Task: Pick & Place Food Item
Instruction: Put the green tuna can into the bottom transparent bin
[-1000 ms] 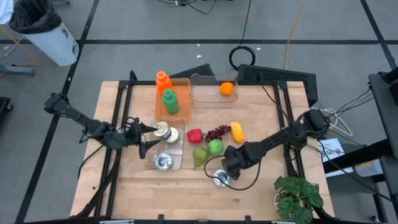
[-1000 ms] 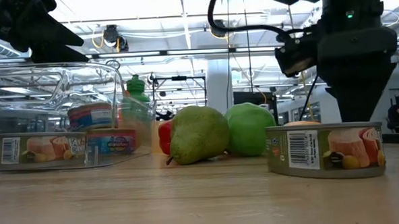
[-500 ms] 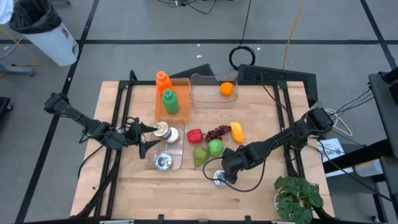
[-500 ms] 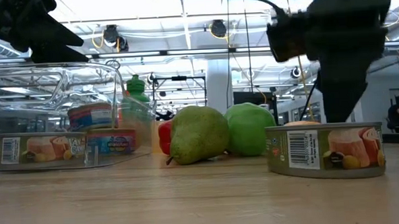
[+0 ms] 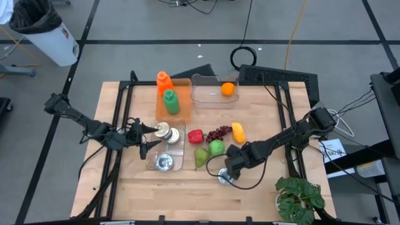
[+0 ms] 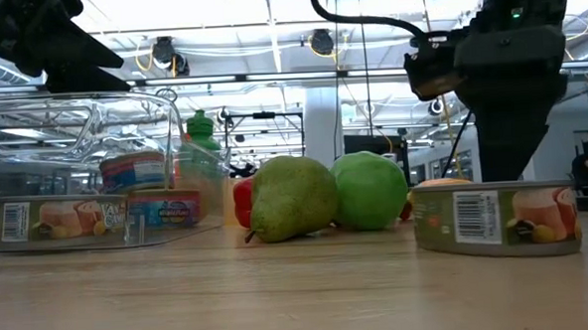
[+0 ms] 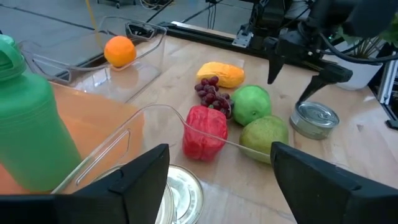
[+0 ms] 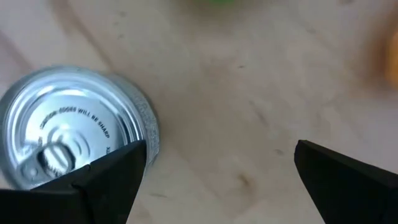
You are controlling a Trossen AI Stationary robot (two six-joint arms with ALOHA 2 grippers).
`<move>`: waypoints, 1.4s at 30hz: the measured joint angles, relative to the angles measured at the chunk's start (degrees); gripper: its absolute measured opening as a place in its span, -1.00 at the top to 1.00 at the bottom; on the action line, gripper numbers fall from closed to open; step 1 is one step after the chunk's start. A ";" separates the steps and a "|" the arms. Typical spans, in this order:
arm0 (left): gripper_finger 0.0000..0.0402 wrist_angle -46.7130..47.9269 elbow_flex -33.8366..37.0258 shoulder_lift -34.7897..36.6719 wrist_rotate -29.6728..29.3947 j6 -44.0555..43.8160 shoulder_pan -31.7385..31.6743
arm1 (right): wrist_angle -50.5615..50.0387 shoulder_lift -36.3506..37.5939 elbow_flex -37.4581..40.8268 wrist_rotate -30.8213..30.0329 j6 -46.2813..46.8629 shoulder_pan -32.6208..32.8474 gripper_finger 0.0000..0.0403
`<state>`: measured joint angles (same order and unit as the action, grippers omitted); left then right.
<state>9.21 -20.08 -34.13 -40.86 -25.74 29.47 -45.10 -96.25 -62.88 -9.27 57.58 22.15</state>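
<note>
Four tins: one loose [image 5: 225, 178], three [image 5: 164, 132] [image 5: 164, 162] in a clear tray [image 5: 180, 164]. Three trays in all. Two bottles, orange [image 5: 164, 80] and green [image 5: 170, 100]. One each: orange [image 5: 228, 89], pepper [image 5: 195, 135], grapes [image 5: 219, 132], mango [image 5: 238, 131], apple [image 5: 216, 147], pear [image 5: 200, 156].

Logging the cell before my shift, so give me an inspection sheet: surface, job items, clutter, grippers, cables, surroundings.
Surface: wooden table, bare toward its front edge.
Job items: loose can; three cans in a clear tray; pear, green apple, red pepper, grapes, mango; orange in a clear bin.
Clutter: green bottle, orange bottle.
Grippers: right gripper open above the loose can; left gripper open by the tray.
Cables: black coil behind the table.
Surroundings: bin, potted plant.
</note>
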 joint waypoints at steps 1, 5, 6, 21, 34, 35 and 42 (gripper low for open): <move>-0.47 0.00 0.00 0.00 0.00 0.00 0.00 | -0.55 -0.02 -0.01 -1.12 0.25 0.00 -0.94; -0.51 0.00 0.00 0.00 0.00 0.00 0.00 | -1.81 -0.02 0.17 -4.23 1.20 0.00 -0.94; -0.51 0.00 0.00 0.01 0.00 0.00 0.00 | -1.75 -0.02 0.46 -4.35 1.62 -0.02 -0.94; -0.42 0.00 0.00 0.02 0.02 -0.26 0.00 | -4.39 0.06 4.82 -4.13 7.98 -0.22 -0.94; -0.47 -0.04 -0.02 0.02 0.04 -0.24 0.00 | -12.35 3.79 5.08 2.02 10.17 -2.92 -0.94; -0.48 -0.02 -0.02 0.02 0.03 -0.24 0.00 | -12.80 3.75 5.10 1.91 10.28 -3.06 -0.94; -0.53 0.00 -0.02 0.00 0.04 -0.23 0.00 | -13.85 3.79 5.10 -1.23 10.10 -3.09 -0.94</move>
<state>9.21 -20.10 -34.13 -40.82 -25.97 29.47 -58.95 -92.46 -57.78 -10.51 67.68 19.06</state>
